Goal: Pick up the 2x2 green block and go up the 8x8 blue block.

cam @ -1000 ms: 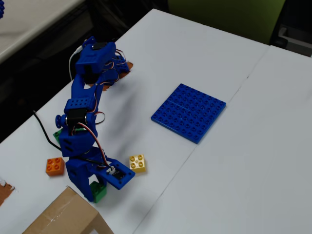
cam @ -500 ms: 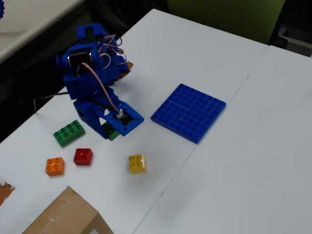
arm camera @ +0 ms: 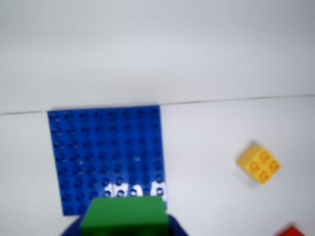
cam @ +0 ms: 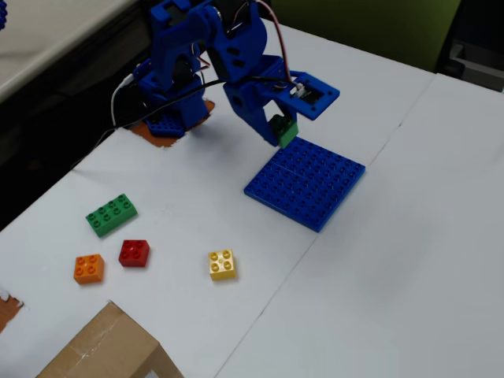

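Note:
My blue gripper (cam: 282,132) is shut on the 2x2 green block (cam: 287,131) and holds it in the air just above the far corner of the 8x8 blue block (cam: 305,183). In the wrist view the green block (arm camera: 124,215) fills the bottom centre between the blue jaws, and the blue baseplate (arm camera: 103,152) lies beyond it on the white table. The block's studs are hidden in both views.
A yellow 2x2 brick (cam: 222,264) lies in front of the plate; it also shows in the wrist view (arm camera: 258,162). A red brick (cam: 134,253), an orange brick (cam: 88,268) and a long green brick (cam: 111,214) lie left. A cardboard box (cam: 102,350) stands at the bottom edge.

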Tool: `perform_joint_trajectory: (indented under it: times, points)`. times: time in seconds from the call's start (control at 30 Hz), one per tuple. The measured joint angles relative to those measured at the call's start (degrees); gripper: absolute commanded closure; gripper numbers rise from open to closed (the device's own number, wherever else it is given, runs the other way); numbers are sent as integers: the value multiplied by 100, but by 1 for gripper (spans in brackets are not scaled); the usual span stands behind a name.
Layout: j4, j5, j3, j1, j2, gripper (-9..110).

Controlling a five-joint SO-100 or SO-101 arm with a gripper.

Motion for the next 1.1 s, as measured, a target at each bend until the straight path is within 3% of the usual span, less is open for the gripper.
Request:
perform_joint_trajectory:
  times: [0.27,1.1]
  points:
    - [0,290,334,-721,176,98]
    - [0,396,369,-888,176,98]
